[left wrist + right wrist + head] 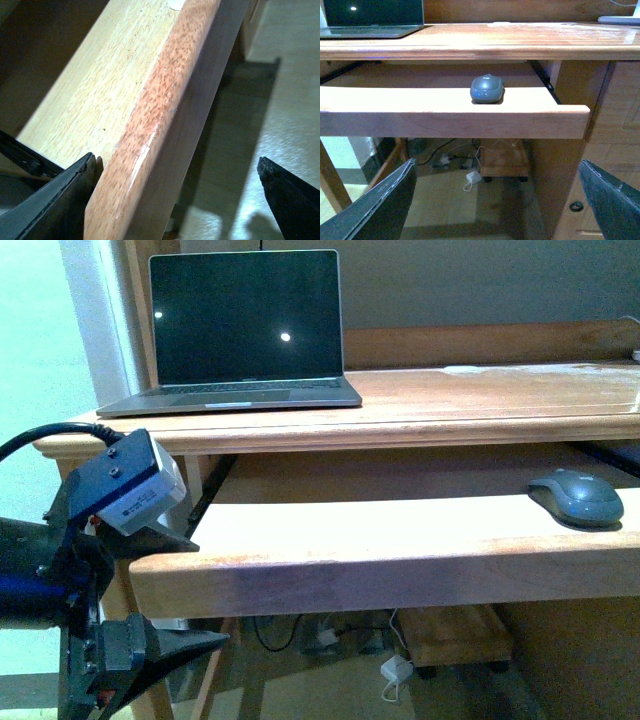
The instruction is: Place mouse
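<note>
Left claw point(208, 590): open, astride keyboard tray point(380, 532) edge | right claw point(497, 200): open, empty | risk: we jolt tray, mouse point(577, 498) slides off.

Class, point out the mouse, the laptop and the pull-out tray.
mouse point(578, 498), front view, top of its shell.
laptop point(245, 318), front view, middle of its dark screen.
pull-out tray point(380, 575), front view, its front edge.

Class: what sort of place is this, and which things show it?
Probably a home or office workstation: an open laptop on a wooden desk, a grey mouse on its pull-out tray, a white adapter on the floor.
</note>
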{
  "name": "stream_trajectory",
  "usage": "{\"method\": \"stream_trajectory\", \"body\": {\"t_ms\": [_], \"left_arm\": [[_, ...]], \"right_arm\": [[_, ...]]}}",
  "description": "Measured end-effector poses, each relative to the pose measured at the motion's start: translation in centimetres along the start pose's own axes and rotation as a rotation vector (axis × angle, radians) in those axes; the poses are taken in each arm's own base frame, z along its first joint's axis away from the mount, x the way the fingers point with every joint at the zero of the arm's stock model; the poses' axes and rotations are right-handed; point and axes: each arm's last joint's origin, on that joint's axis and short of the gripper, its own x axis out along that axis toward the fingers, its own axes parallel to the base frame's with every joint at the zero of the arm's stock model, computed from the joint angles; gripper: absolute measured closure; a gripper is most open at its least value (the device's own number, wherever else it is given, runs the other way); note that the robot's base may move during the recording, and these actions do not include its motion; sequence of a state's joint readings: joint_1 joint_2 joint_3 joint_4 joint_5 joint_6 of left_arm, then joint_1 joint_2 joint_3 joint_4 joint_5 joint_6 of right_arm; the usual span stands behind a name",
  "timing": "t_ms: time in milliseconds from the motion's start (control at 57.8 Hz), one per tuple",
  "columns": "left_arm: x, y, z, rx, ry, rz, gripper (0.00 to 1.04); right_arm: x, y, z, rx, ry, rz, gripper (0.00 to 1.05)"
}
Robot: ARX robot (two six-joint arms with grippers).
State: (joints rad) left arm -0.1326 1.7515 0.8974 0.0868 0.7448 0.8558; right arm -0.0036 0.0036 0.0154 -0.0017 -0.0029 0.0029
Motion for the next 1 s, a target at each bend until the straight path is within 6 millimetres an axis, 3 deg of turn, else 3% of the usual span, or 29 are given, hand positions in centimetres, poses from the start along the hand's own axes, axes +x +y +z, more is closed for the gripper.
{"method": "stream_trajectory", "body": {"t_ms": [87, 242, 398, 554, 623, 745, 918, 1004], "left_arm": [[-0.6, -0.6, 0.5, -0.089, -0.064, 0.035, 0.07], [-1.1, -1.1, 1.0, -0.331, -0.135, 0.257, 0.08], [-3.5, -2.3, 2.1, -0.517, -0.215, 0.458, 0.08], [-6.6, -5.3, 3.0, -0.651, -0.274, 0.575, 0.08], [-8.3, -8.3, 3.2, -0.709, -0.279, 0.593, 0.08], [-11.9, -12.7, 2.5, -0.589, -0.332, 1.013, 0.32], [-13.4, -14.3, 1.2, -0.545, -0.361, 1.069, 0.58], [-13.6, -14.8, 0.3, -0.541, -0.351, 1.064, 0.76]], "right_arm": [[0.0, 0.0, 0.0, 0.0, 0.0, 0.0, 0.07], [0.0, 0.0, 0.0, 0.0, 0.0, 0.0, 0.07], [0.0, 0.0, 0.0, 0.0, 0.0, 0.0, 0.07], [0.0, 0.0, 0.0, 0.0, 0.0, 0.0, 0.07], [0.0, 0.0, 0.0, 0.0, 0.0, -0.001, 0.07], [0.0, 0.0, 0.0, 0.0, 0.0, -0.001, 0.07], [0.2, 0.1, -0.1, 0.04, 0.079, -0.076, 0.07], [1.6, 0.5, 1.4, 0.071, 0.103, -0.125, 0.07]]}}
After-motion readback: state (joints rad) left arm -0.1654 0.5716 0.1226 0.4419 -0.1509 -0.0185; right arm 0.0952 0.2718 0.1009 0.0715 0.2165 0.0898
